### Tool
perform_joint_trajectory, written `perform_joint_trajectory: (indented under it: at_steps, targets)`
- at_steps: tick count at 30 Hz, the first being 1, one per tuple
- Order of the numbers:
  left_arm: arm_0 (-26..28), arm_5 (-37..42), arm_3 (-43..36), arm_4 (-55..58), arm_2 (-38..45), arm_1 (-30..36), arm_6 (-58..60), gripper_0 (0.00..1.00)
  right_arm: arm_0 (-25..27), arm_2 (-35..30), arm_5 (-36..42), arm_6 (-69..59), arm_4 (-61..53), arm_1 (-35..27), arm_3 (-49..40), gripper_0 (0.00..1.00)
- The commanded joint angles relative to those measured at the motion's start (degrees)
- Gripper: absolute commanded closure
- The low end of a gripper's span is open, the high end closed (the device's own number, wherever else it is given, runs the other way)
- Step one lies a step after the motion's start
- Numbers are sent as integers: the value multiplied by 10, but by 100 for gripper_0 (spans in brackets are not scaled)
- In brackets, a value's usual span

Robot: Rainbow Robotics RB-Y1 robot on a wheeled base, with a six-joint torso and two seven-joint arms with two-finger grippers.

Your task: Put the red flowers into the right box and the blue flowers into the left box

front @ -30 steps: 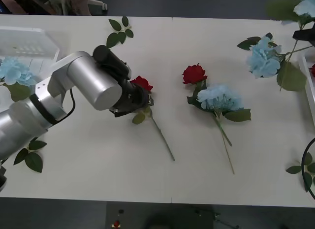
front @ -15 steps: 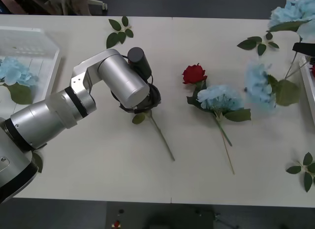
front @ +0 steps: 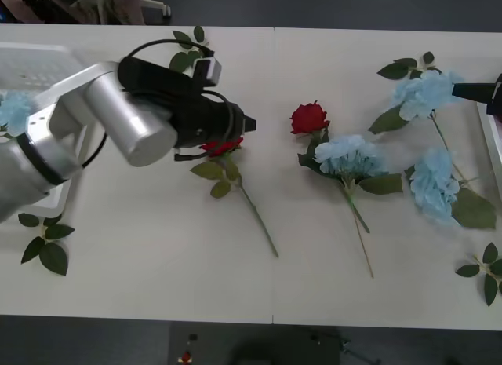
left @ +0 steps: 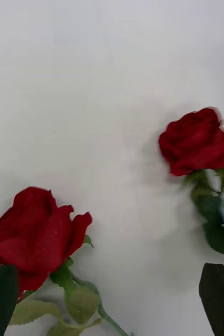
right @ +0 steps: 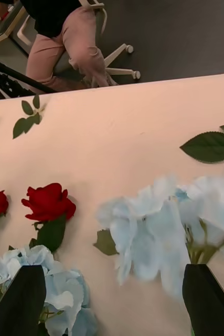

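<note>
One red flower (front: 222, 146) lies left of centre, and my left gripper (front: 245, 123) hangs open just above its bloom. In the left wrist view that rose (left: 35, 239) sits by one finger of the left gripper (left: 109, 268), with a second rose (left: 195, 142) farther off. The second rose (front: 309, 118) touches a blue flower (front: 349, 157) at mid-table. Two more blue flowers (front: 427, 92) (front: 434, 184) lie on the right. My right gripper (front: 471, 90) is open beside the upper one, whose bloom (right: 143, 231) lies before the right gripper (right: 112, 270). The left box (front: 31, 67) holds a blue flower (front: 12, 110). The right box (front: 490, 149) shows as a rim.
Loose leaf sprigs lie at the back (front: 188, 47), front left (front: 43, 243), back right (front: 408, 67) and front right (front: 486, 275). Long stems trail toward the table's front edge. Bare tabletop runs along the front.
My left arm swung round so its gripper now points right over the rose. On the right, one blue flower came down from the far corner beside my right gripper and another dropped lower on the table.
</note>
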Motion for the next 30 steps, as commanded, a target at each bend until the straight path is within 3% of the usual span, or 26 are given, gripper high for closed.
perform_joint_trajectory:
  at_steps: [1,7,16,18,20,23,30]
  targets:
    - [85,-84,-88,61,77,76,-125,0,-12,-10,2,-4,4,-1,-5,24]
    - [162,-85,-138,130,174,85,-271,0,-20,0,18,-38,50,-18,-5,24]
    - [173,-83,-128,198,186,85,-317,0,-79,147,36,-266,187,-74,-9,24]
    - [161,-57,-118,218,186,82,-291,0,-94,180,33,-314,210,-76,-8,24]
    - [124,30,-91,214,183,67,-255,0,-108,214,17,-365,233,-74,-8,24]
    - [96,99,-54,185,176,46,-223,0,-116,252,-14,-409,258,-64,-9,24]
    - [42,113,43,110,104,-14,-106,0,-116,321,-112,-448,301,-20,-9,24]
